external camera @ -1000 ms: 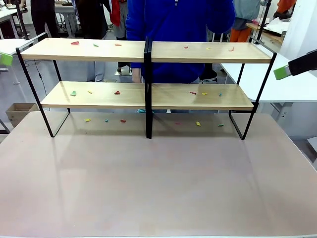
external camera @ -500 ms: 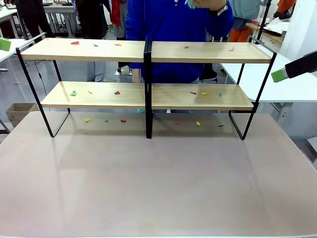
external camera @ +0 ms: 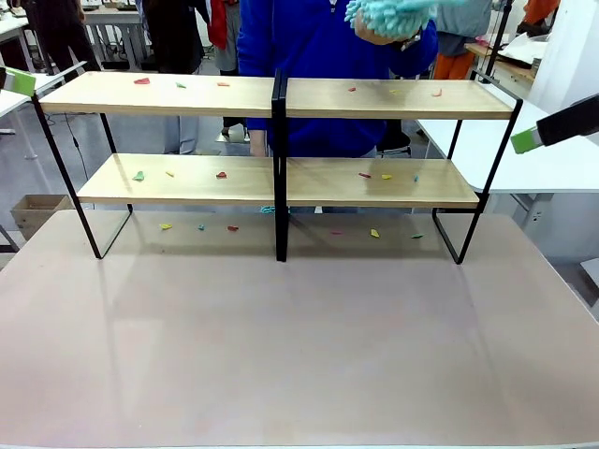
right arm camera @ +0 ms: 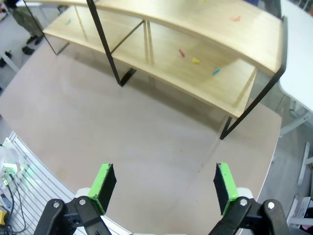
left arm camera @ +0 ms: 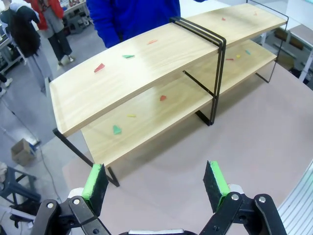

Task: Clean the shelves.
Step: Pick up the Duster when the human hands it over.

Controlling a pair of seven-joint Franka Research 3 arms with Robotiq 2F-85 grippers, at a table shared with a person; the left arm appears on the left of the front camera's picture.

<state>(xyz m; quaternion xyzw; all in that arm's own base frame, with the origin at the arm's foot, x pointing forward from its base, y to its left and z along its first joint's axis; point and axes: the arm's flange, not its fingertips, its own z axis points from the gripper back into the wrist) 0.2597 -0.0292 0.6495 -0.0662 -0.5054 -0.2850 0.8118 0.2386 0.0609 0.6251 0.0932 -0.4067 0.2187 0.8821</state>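
Robot's left hand: the black two-finger hand with green pads hangs with its fingers wide apart and holds nothing.
Robot's right hand: its twin is spread just as wide and is just as empty.
Shelves: the wide two-tier rack of pale wooden boards on a thin black frame stands ahead of and below both hands. Its left end is nearer the left hand and its right end nearer the right. Neither hand touches it.
Litter: small coloured scraps dot both boards, and more lie on the beige table under the rack, well ahead of either hand.
What's new: a fluffy turquoise duster has just risen into sight. The person in the blue top holds it up behind the shelves, above the right half of the top board and far beyond the right hand.
What it means: the scraps lie exactly where they did a second ago, so cleaning hasn't begun. I'd guess the duster is either about to be offered to the nearer right hand or swept along the boards by the person.
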